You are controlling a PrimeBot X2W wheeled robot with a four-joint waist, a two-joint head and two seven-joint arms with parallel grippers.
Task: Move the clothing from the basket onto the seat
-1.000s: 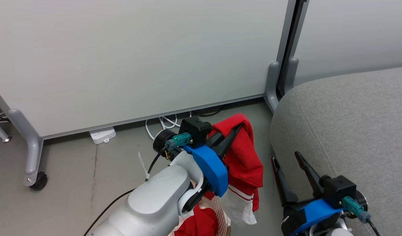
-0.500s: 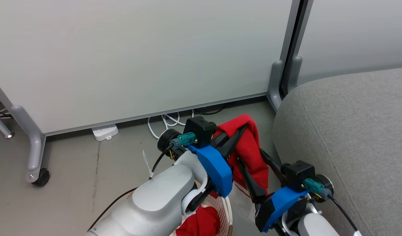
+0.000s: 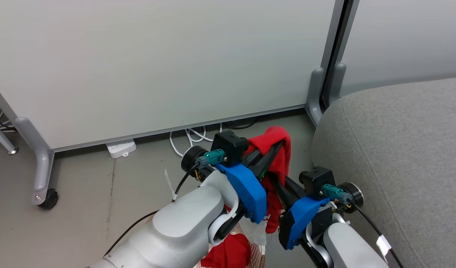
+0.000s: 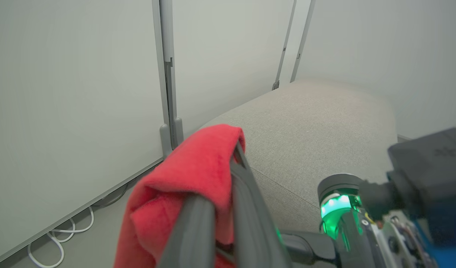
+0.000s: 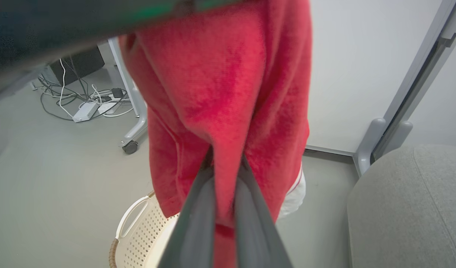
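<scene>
step in hand: handover of the red garment (image 3: 275, 138) from the left end effector to the right one.

left end effector (image 3: 274, 149) was clamped narrow on the garment's top fold, with cloth draped over its tips. right end effector (image 5: 226, 163) was pinched tight on a fold lower down the same garment, just under the left one's fingers. the rest hung free below both, with the white striped hem lowest. the basket (image 5: 138, 230) sat right beneath the end effectors, with more red clothing (image 3: 228, 253) in it. the seat lay just to the right of the right end effector, close to the cloth but apart from it.

to do it well, my read: open the left only once the right has a firm hold, then raise the right so the hem clears the basket rim. then swing right with that one so the fabric isn't pulled out of its grip. get well in over the cushion rather than its rounded edge, or the cloth could slide to the floor. lower it until the fabric rests on the seat, and open the right one only then.

pose: left forearm (image 3: 183, 223) reached up from the lower left, fingers angled up and to the right. right forearm (image 3: 347, 245) came from the lower right, its fingers pointing up-left and tucked under the left fingers, wrists close together.
</scene>
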